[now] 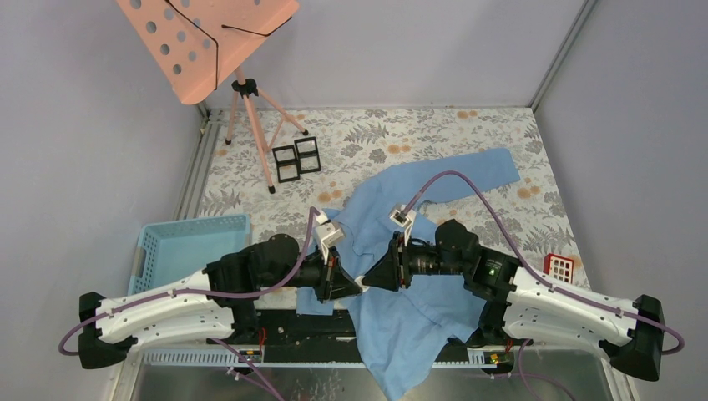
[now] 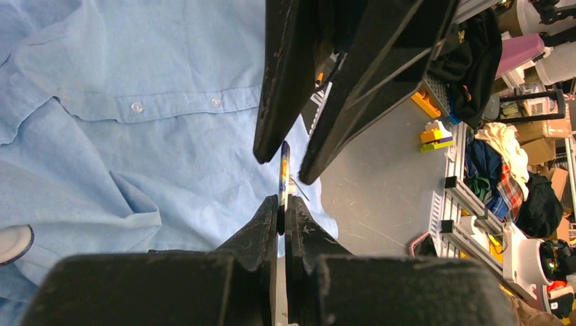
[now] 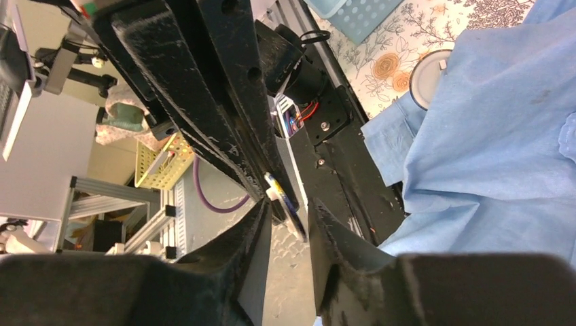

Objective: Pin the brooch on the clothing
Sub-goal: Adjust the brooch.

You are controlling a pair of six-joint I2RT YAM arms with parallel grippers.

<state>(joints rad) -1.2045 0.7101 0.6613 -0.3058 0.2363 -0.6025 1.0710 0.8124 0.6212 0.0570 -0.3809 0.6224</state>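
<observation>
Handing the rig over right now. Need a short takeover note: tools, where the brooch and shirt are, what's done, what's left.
left tool: shut on one edge of the small, thin blue and yellow brooch, held edge-on.
right tool: open, tip to tip with the left, one finger on either side of the brooch, not gripping it.
Light blue button-up shirt: crumpled on the floral-patterned table, part hanging over the near edge between the arm bases. The brooch is in the air above it.
Done: brooch picked up.
Left: push the pin through the fabric and fasten it. Clasp state cannot be made out.
</observation>
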